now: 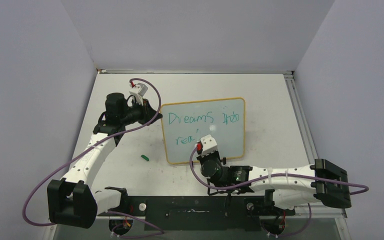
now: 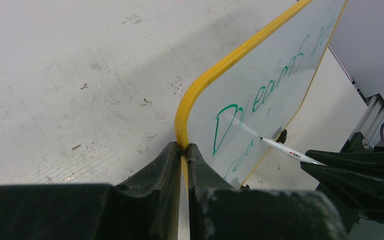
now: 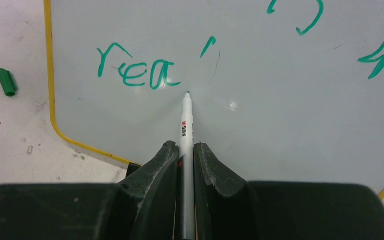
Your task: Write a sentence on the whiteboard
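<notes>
Two end effectors are working one board. Nearest the arm bases, the right end effector [image 3: 185,150] is pinching a slim white-barrelled marker pen [image 3: 186,117], jaws pressed against the barrel. The tip is pointing at the rectangular white whiteboard with its thin yellow frame [image 1: 230,142]. The tip is sitting just right of the "a" in "rea" and appears to be touching the surface.

The green handwritten sentence [image 1: 190,118] is running in two lines: "Dreams into" above, "rea" begun below. I am judging the second line under half done. A small green plastic cap [image 1: 145,157] is lying on the pale grey bench [image 1: 270,100], near the board's near left corner.

Farther back, the left end effector [image 2: 184,150] is clamping the board's left frame edge, jaws closed on the yellow rim, steadying it.

The next letter is calling for light, even tip pressure and a short stroke starting close beside the "a" at matching height. The left grip needs to be firm so the board is not sliding under the pen.
</notes>
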Available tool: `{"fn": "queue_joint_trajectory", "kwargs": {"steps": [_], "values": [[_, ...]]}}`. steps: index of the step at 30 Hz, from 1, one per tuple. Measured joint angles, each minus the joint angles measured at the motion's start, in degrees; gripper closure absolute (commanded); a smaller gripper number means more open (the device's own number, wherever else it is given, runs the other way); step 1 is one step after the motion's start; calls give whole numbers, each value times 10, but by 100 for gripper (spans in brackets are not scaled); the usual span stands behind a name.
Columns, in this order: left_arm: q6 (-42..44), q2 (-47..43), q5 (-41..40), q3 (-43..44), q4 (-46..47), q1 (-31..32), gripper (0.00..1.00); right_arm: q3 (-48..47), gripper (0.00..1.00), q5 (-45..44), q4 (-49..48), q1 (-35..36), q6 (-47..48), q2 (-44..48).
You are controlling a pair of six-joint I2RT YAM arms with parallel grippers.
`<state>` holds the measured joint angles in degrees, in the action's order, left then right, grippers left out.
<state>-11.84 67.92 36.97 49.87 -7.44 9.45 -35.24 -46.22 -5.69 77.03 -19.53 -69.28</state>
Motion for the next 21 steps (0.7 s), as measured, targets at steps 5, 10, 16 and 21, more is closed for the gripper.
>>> {"fn": "queue_joint_trajectory", "kwargs": {"steps": [5, 10, 16, 21], "values": [[0, 0, 0, 0, 0, 0, 100, 6, 95, -2, 34, 11, -29, 0], [0, 0, 0, 0, 0, 0, 100, 6, 95, -14, 39, 11, -29, 0], [0, -1, 0, 0, 0, 0, 100, 5, 95, -18, 17, 11, 0, 4], [0, -2, 0, 0, -1, 0, 100, 0, 95, -18, -18, 10, 29, 12]]}}
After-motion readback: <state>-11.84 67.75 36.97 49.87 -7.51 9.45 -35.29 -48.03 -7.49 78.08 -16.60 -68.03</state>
